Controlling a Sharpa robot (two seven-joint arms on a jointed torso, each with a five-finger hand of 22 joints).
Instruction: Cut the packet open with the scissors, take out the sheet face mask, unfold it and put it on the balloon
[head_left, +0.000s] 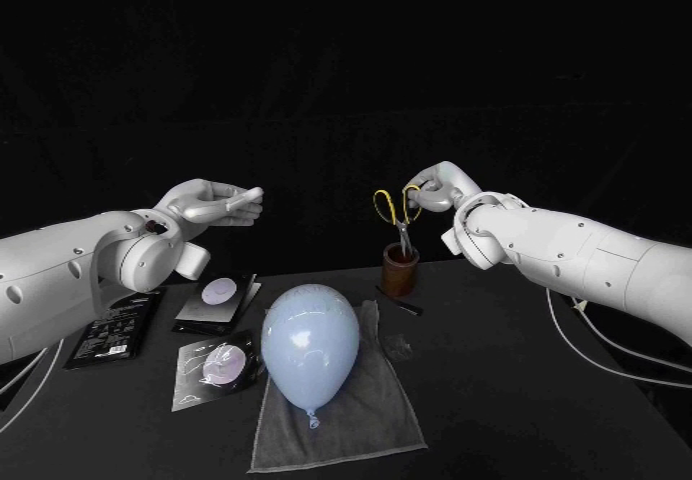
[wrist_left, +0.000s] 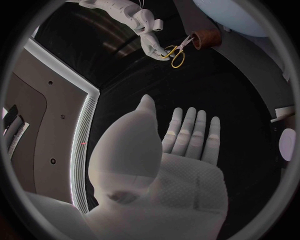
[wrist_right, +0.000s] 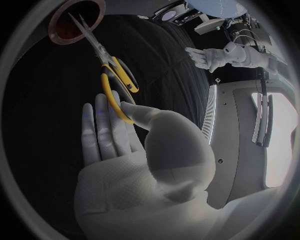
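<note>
A pale blue balloon lies on a grey cloth at the middle of the table. Left of it lies a dark mask packet with a pale round print, and behind that a second black packet with a white circle. Yellow-handled scissors stand with their blades down in a brown cup. My right hand grips their handles above the cup, thumb at one yellow loop. My left hand is raised above the table's left side, fingers stretched out, holding nothing.
A flat black packet lies at the far left near the table edge. A small black stick lies in front of the cup, beside the cloth. Cables hang under my right arm. The right half of the table is bare black surface.
</note>
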